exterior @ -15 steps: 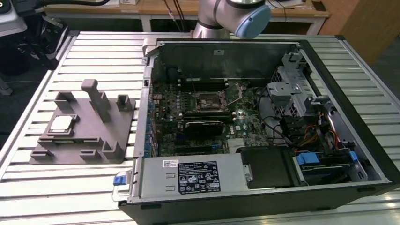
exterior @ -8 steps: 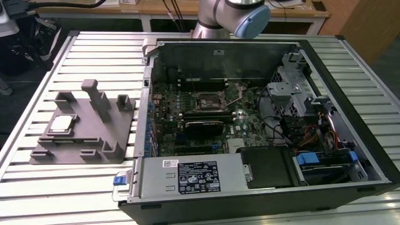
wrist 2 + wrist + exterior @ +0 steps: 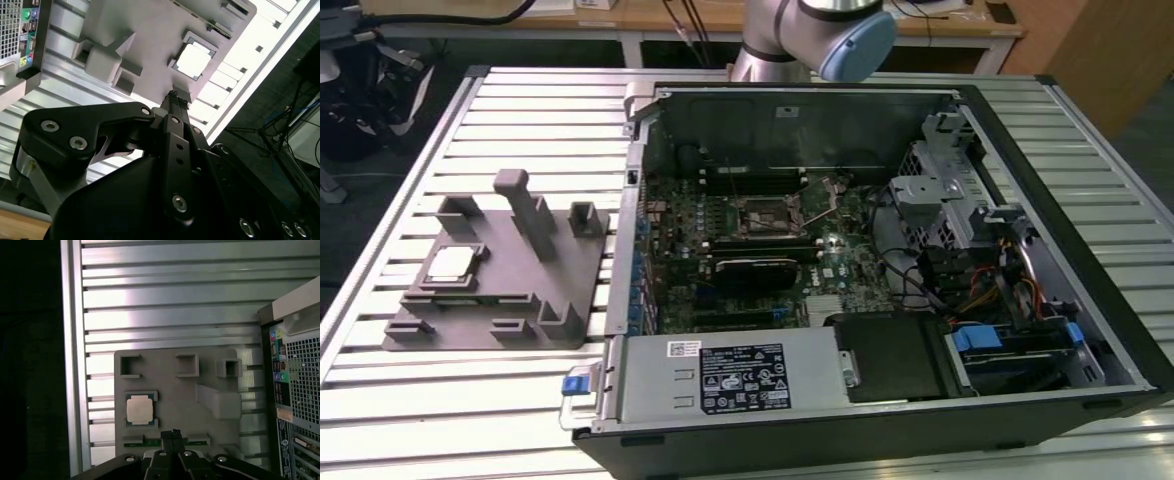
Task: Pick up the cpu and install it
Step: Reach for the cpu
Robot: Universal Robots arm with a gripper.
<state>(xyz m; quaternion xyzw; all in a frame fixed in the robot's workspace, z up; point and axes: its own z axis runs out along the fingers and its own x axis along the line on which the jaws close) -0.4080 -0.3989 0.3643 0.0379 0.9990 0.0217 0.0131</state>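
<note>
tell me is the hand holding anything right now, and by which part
Nothing is held. The hand is shut on nothing, and the cpu lies on the grey block, apart from it.

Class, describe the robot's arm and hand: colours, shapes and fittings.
The arm is silver-grey tubing with a pale blue joint cap. The hand is matte black, built of angular linked plates with silver bolts, ending in two slim fingers.

Square cpu [image 3: 139, 408], silvery-white top up, flat (seated in recess), on grey block [image 3: 175, 390]
</note>
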